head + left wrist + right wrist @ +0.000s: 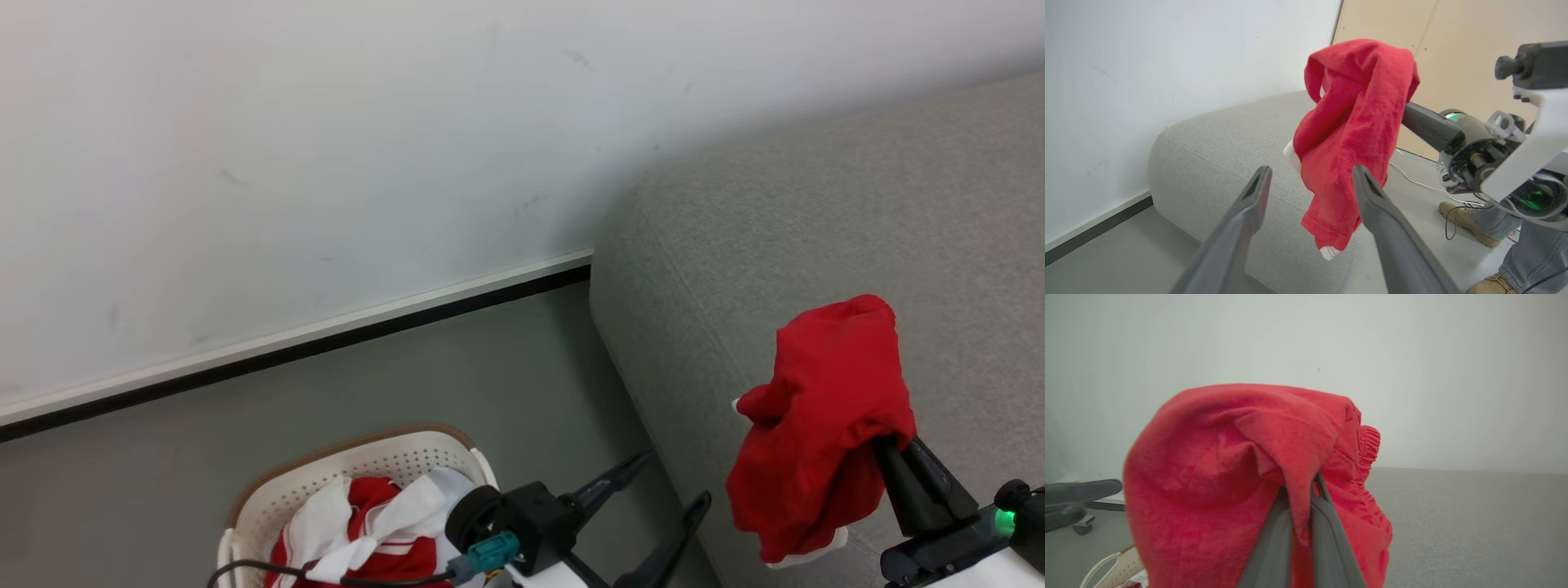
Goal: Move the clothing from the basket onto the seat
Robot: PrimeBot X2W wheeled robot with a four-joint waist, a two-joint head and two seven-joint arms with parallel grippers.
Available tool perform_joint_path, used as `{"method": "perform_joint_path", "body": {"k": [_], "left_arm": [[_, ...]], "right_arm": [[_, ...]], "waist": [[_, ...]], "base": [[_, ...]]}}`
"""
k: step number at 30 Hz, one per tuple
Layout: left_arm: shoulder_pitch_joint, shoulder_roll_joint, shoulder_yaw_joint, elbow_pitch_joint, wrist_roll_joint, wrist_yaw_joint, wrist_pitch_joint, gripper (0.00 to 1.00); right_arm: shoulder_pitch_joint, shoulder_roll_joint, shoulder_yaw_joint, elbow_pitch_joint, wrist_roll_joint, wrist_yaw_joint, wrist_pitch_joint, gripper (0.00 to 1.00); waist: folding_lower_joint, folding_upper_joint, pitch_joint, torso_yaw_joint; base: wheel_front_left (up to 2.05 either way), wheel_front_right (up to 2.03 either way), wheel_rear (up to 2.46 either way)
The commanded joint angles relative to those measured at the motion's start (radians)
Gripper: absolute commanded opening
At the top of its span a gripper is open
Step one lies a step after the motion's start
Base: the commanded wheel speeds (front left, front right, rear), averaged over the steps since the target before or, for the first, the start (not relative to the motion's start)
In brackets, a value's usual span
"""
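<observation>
Dangling in a bunch over the edge of the seat (816,204), the garment (824,425) is hanging from the clenched right gripper (1303,506) while the left gripper (676,477) is gaping empty nearby, so, dropped here, it is risking sliding to the floor (490,367) beside the basket (326,482).

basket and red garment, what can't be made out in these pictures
- Basket contents: head view, cut by the bottom edge, left arm in front.
- Right fingers, tips: right wrist view, red garment draped over them.
- Person: left wrist view, right arm and edges hide all but legs.
</observation>
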Motion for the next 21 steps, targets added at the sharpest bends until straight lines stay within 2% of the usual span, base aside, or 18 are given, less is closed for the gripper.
{"method": "perform_joint_path", "body": {"k": [1, 5, 10, 16, 21], "left_arm": [[-0.012, 0.002, 0.001, 0.003, 0.011, -0.001, -0.007, 1.00], [-0.024, 0.000, -0.005, 0.010, 0.014, 0.003, -0.004, 1.00], [-0.065, -0.001, -0.015, 0.007, 0.023, -0.004, 0.011, 1.00], [-0.183, 0.015, -0.003, -0.009, 0.064, 0.003, 0.057, 1.00], [-0.298, 0.027, 0.011, -0.019, 0.102, -0.001, 0.085, 1.00]], "right_arm": [[0.008, 0.003, -0.011, -0.005, -0.001, -0.002, 0.001, 0.00], [0.014, 0.018, -0.034, -0.009, -0.004, -0.002, 0.001, 0.00], [-0.018, 0.039, -0.090, -0.006, 0.020, -0.002, 0.001, 0.00], [-0.179, 0.064, -0.246, 0.060, 0.027, -0.002, 0.001, 0.00], [-0.396, 0.031, -0.388, 0.177, 0.031, -0.002, 0.000, 0.00]], "waist": [[-0.0001, -0.0001, 0.013, -0.038], [-0.0001, -0.0001, 0.032, -0.056], [-0.0001, -0.0001, 0.098, -0.036], [-0.0001, -0.0001, 0.288, 0.024], [-0.0001, -0.0001, 0.458, 0.094]], "base": [[0.00, 0.00, 0.00], [0.00, 0.00, 0.00], [0.00, 0.00, 0.00], [0.00, 0.00, 0.00], [0.00, 0.00, 0.00]]}}
